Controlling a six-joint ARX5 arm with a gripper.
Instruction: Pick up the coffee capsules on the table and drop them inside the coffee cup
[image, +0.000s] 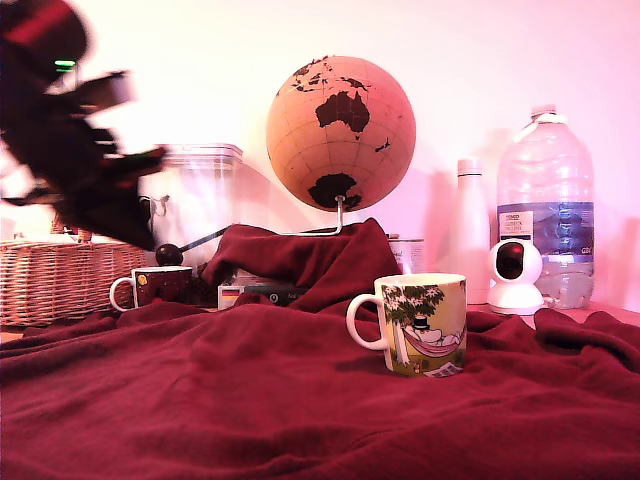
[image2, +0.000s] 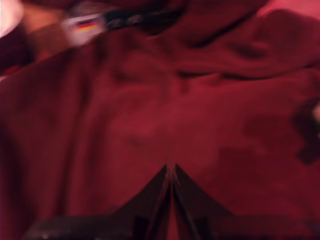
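Note:
The coffee cup (image: 421, 324), cream with a tree and hammock cartoon, stands upright on the table's dark red blanket (image: 250, 400) right of centre in the exterior view, its handle toward that view's left. No coffee capsules show in either view. My arm (image: 80, 170) is a dark motion blur high at the exterior view's left, well away from the cup. In the wrist view my gripper (image2: 170, 172) is shut, its dark fingertips meeting over bare blanket (image2: 150, 115) with nothing visible between them.
A dark maroon mug with a white handle (image: 158, 286) and a wicker basket (image: 55, 280) sit at the exterior view's left. Behind are a clear container (image: 200, 200), a globe (image: 340, 133), a white bottle (image: 470, 245), a white camera (image: 517, 275) and a water bottle (image: 545, 210).

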